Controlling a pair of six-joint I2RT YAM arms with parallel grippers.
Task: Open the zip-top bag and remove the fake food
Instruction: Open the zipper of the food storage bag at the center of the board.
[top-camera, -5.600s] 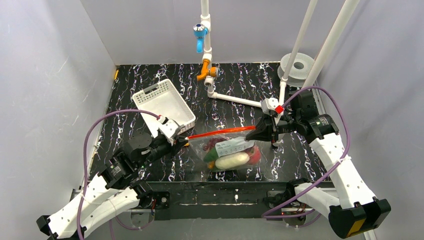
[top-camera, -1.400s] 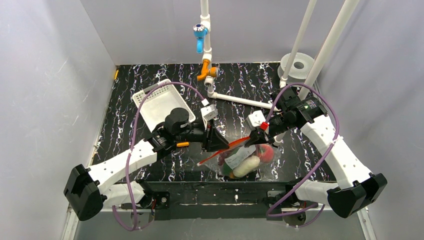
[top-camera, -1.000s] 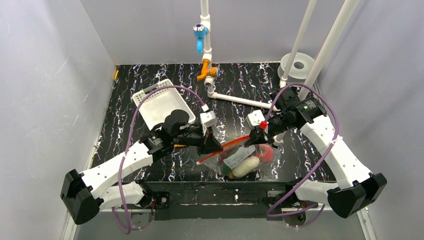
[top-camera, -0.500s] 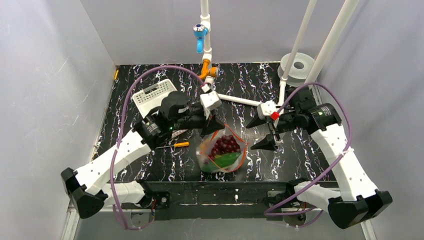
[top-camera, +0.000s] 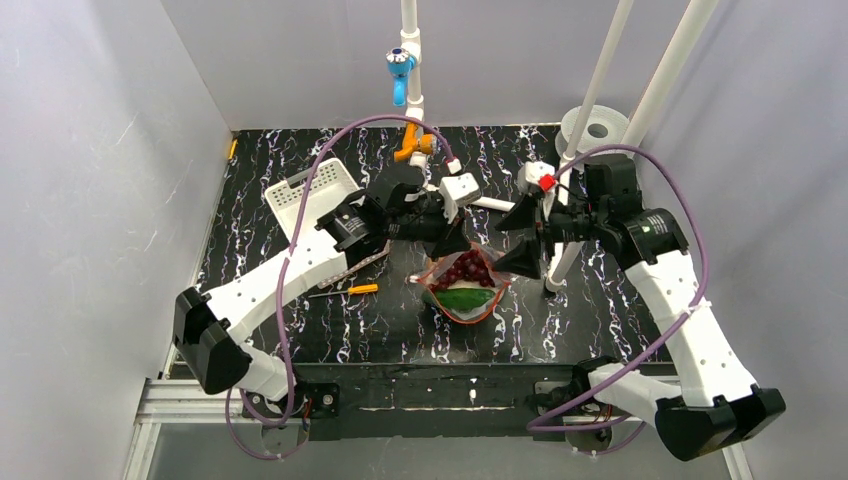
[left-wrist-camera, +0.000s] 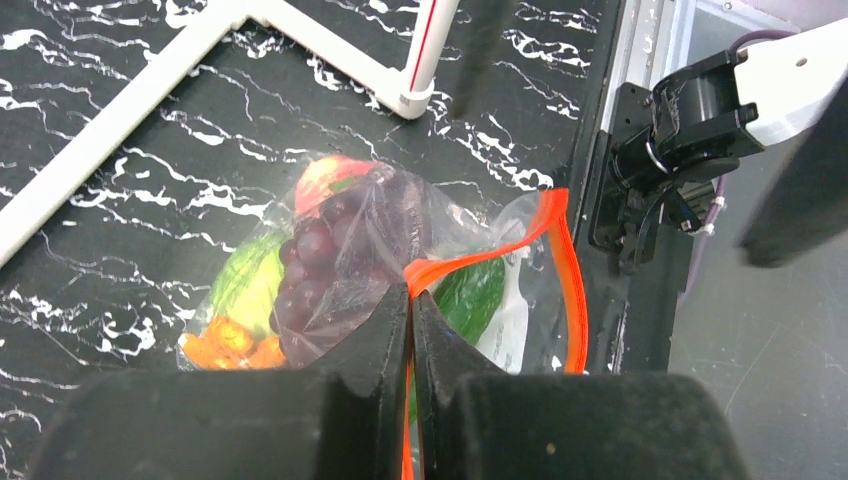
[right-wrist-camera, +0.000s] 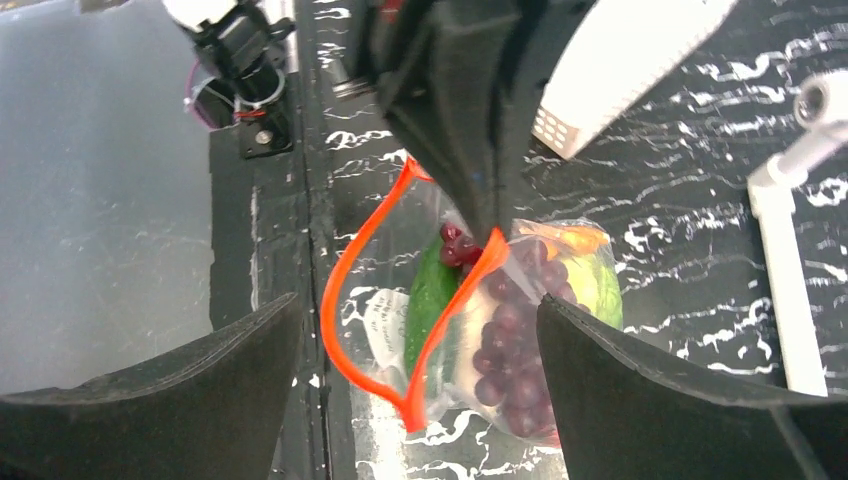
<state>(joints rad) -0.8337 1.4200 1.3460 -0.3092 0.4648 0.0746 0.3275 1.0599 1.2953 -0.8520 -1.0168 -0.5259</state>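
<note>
— Black marbled tabletop (top-camera: 380, 330), grey walls (top-camera: 100, 150) round it; where's the large clear crinkly plastic bag with the orange-red zip strip (left-wrist-camera: 520, 300)?
— Mid-table, between the arms, mouth gaping, dark red grape bunch (left-wrist-camera: 330, 265) and dark green cucumber (left-wrist-camera: 470, 295) inside
— Left gripper (left-wrist-camera: 411, 300)?
— Clenched tight on that zip strip, bag below it
— And the right gripper (top-camera: 514, 238)?
— Spread wide, empty, just beside the bag

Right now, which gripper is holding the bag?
The left gripper, pinched shut on the bag at its orange rim; the right gripper stands wide open and empty.
</note>
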